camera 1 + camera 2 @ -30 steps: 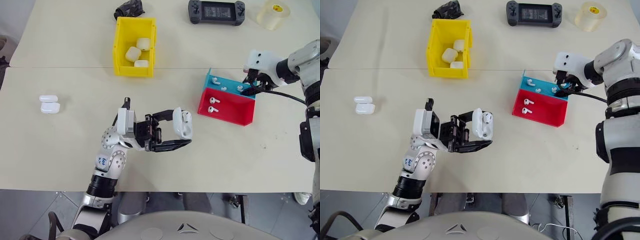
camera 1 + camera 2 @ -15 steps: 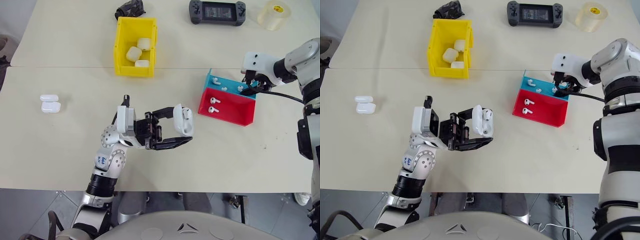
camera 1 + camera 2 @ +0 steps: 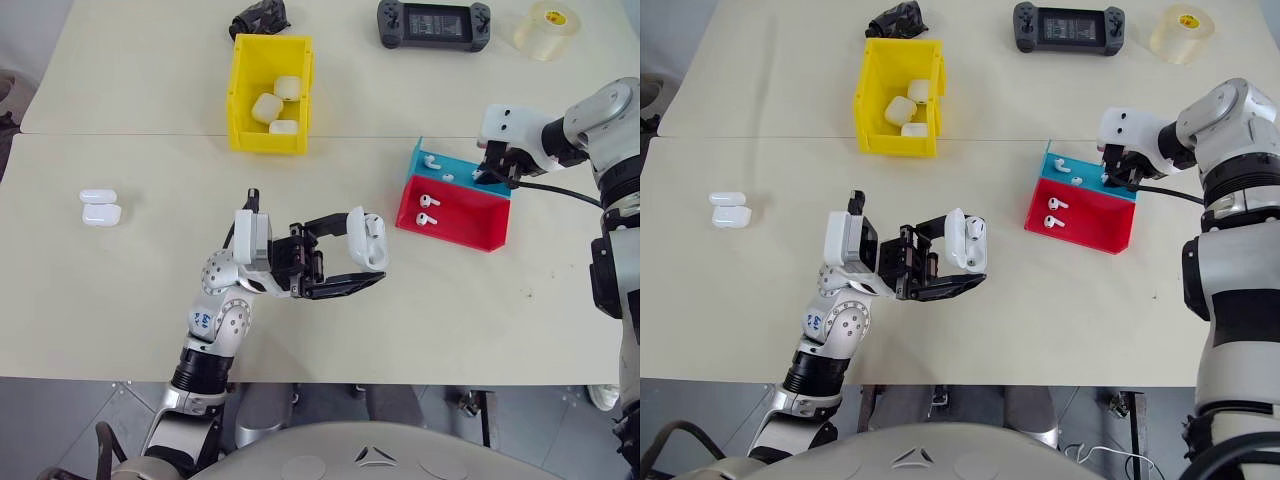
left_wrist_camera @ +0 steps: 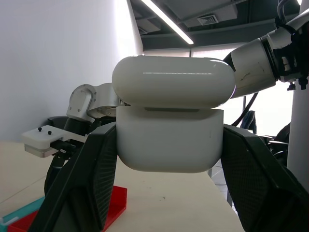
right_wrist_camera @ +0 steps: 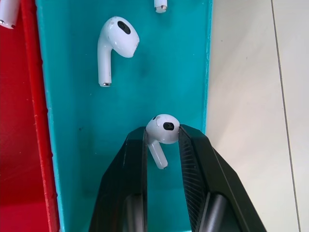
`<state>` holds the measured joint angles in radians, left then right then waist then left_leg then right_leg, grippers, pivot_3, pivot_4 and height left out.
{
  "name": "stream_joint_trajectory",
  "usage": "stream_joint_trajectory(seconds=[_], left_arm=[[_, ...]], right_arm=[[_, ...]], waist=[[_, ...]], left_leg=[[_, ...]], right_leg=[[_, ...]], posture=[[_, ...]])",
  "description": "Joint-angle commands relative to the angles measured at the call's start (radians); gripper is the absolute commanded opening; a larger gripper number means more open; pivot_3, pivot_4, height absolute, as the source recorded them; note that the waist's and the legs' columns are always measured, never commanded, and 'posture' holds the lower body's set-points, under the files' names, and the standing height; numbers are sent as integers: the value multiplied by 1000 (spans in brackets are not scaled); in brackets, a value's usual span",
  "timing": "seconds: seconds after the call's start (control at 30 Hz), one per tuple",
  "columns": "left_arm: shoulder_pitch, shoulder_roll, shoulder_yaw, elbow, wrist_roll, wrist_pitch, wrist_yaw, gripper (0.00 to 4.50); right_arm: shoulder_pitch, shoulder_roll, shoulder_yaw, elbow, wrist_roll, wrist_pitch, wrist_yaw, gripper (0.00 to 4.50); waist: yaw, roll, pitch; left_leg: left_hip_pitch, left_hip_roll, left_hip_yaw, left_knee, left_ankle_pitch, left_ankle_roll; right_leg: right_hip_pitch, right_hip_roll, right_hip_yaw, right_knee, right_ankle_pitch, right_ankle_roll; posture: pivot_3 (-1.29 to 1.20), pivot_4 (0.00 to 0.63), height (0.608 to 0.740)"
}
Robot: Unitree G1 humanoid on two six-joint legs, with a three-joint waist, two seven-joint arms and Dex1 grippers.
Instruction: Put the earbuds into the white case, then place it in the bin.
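left eye view first: nearest us, our left gripper (image 3: 362, 262) is clamped on the white case (image 3: 368, 239), holding it up off the tabletop (image 3: 120, 300) near the middle, one finger on each side of its lower half. in the left eye view the lid of that case (image 4: 173, 116) looks to be tipped back with the inside showing, so we judge it needs no opening before anything goes in. farther out and to our right, the right gripper (image 5: 163, 145) is down in the blue tray (image 5: 67, 145), which sits touching the red tray (image 3: 470, 215). in the right wrist view its jaws are pinched on one earbud (image 5: 161, 134) at the bulb, the stem running back down between the fingers, roughly along them. we cannot tell whether the bud is lifted off the tray floor. a second earbud (image 5: 113, 46) lies loose deeper in the same tray, stem pointing back toward the gripper. so the coming move turns on carrying the bud left and back toward the held case, well apart from it now. farthest, the bin (image 3: 245, 90) stands beyond the left arm, with three cases inside.
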<state>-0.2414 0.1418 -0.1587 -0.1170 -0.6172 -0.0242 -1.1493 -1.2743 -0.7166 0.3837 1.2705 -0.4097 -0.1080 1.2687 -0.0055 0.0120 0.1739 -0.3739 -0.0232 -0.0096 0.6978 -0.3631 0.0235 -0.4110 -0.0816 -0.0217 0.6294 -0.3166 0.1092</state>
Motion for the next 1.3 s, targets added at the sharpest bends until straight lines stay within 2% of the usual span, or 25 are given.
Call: stream_joint_trajectory(seconds=[0.03,0.17,0.27,0.33,0.4,0.5,0.6,0.67,0.87,1.07,1.3], left_arm=[[-15,3,0,-52,-6,-5,5,2876],[-15,7,10,-53,-6,-7,12,2876],[-29,15,27,-34,-13,-4,10,2876],[-50,18,39,-10,-15,-3,13,2876],[-73,11,53,18,-18,-5,19,2876],[-106,1,71,58,-20,-11,16,2876],[-148,-2,84,106,-19,-15,-5,2876],[-169,-3,93,131,-20,-15,-14,2876],[-214,2,112,186,-19,-12,-53,2876],[-239,-8,117,216,-14,-13,-67,2876],[-245,-25,111,216,-14,-7,-73,2876]], right_arm=[[-13,-14,-62,-14,52,-18,12,761],[-25,-45,-187,-65,186,-41,106,761],[22,-57,-339,-178,372,50,224,761],[123,-58,-406,-340,483,155,283,761],[275,-41,-469,-591,618,312,293,761],[497,6,-569,-963,835,523,211,761],[719,103,-666,-1338,1080,729,28,761],[821,157,-703,-1506,1199,803,-75,761],[907,287,-774,-1725,1517,915,-421,761],[948,282,-739,-1825,1704,938,-556,761],[1007,290,-645,-1868,1687,900,-596,761]], waist=[[0,0,0],[1,1,0],[2,1,1],[5,1,1],[10,1,0],[19,1,1],[24,2,1],[28,2,1],[26,2,1],[26,2,1],[26,2,1]], left_leg=[[0,0,0,0,0,0],[0,0,0,0,0,0],[0,0,0,0,0,0],[0,0,0,0,0,0],[0,1,-4,1,0,0],[-1,0,-6,1,0,0],[-3,0,-6,1,0,0],[-3,0,-6,1,0,0],[-2,-1,-5,2,0,-1],[-1,-1,-6,1,0,0],[-1,-1,-5,1,0,0]], right_leg=[[0,0,0,0,0,0],[0,0,0,0,0,0],[0,0,0,0,0,0],[0,0,0,0,0,0],[3,0,-3,-1,0,0],[4,0,-5,0,0,0],[1,0,-5,1,0,0],[1,0,-6,2,0,0],[2,0,-4,0,0,0],[2,0,-4,0,0,0],[2,1,-3,0,0,0]], posture=[[0,150,740],[0,150,740],[0,150,740],[0,150,740],[0,150,740],[0,150,740],[0,150,740],[0,150,740],[0,150,740],[0,150,740],[0,150,740]])
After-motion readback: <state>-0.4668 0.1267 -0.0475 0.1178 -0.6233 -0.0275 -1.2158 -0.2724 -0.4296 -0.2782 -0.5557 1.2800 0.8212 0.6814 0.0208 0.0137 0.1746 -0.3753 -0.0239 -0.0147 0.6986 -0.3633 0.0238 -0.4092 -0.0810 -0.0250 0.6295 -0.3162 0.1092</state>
